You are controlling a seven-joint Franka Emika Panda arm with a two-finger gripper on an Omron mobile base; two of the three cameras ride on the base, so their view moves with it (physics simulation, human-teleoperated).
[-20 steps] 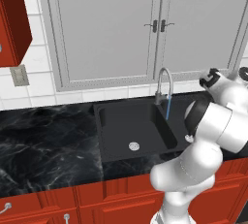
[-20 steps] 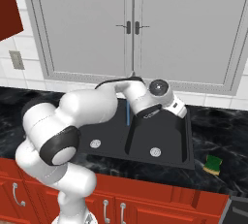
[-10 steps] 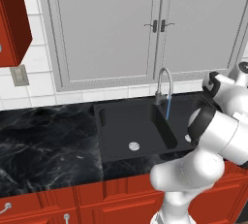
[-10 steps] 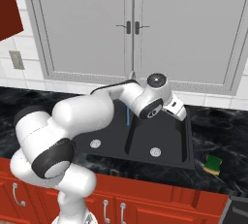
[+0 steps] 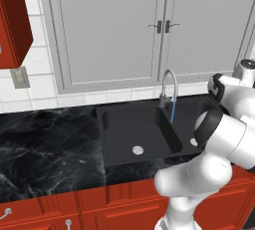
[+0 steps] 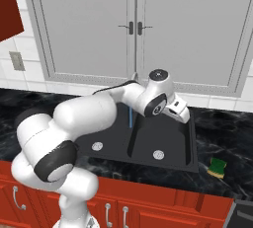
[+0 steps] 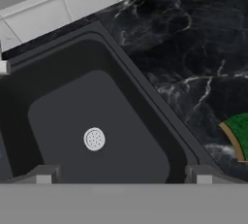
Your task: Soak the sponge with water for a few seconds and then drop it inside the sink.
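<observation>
My gripper [image 7: 123, 177] is spread wide with nothing in it, hanging over the right bowl of the black sink [image 6: 192, 145], so I have not picked anything up yet. The sponge [image 6: 217, 167] lies dry on the dark counter [image 6: 232, 143] just past the sink's right rim, at about 5 o'clock from my gripper in the right base view, and its green corner [image 7: 238, 136] peeks in at 3 o'clock in my hand view. Farther back, the water [image 6: 130, 117] runs from the faucet [image 5: 168, 85], so I think all 3 jobs are left: grab, soak, drop.
</observation>
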